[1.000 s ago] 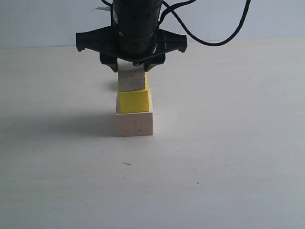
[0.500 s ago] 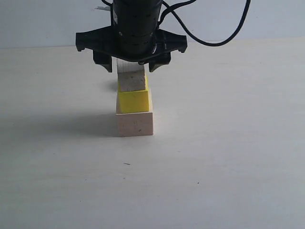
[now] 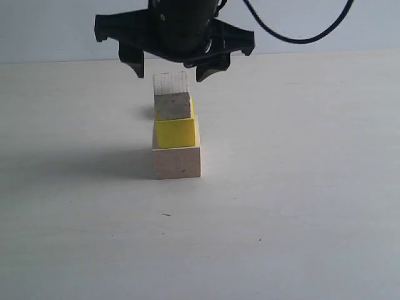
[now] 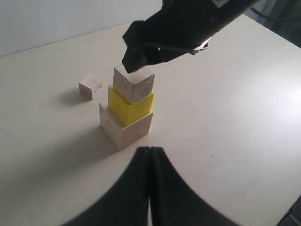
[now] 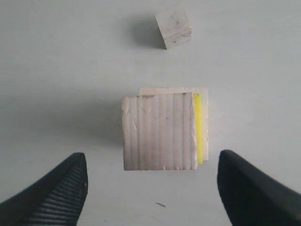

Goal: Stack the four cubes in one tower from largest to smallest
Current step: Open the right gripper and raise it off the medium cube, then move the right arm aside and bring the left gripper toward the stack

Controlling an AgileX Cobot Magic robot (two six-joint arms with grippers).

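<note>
Since a second ago, the right gripper (image 3: 170, 69) has been raised off the smaller pale wood cube (image 3: 172, 97), whose top it then straddled, and its jaws have been spread wider; the cube has been left in place and nothing is held. The left gripper (image 4: 150, 153) is seen only in its own wrist view, where its jaws are pressed together on nothing, held above the table (image 3: 300, 206) and pointed toward the stack. Left of the middle of the exterior view, a partial tower (image 3: 176, 128) of three cubes stands on the table. The largest pale wood cube (image 3: 177, 162) forms the base, the yellow cube (image 3: 175, 132) rests on it, and the smaller pale wood cube is set on the yellow one. In that view the left faces of the three are nearly lined up, so a narrow yellow strip and a narrow ledge of the base are left showing on the right. The tiny pale wood cube (image 4: 90, 86) is not stacked; it lies on the table near the tower but apart from it, and in the exterior view it cannot be made out. Directly above the tower the right gripper hangs with its jaws wide, one fingertip to each side of the top cube and clear of it. A black cable (image 3: 300, 40) is looped from the arm toward the right.
</note>
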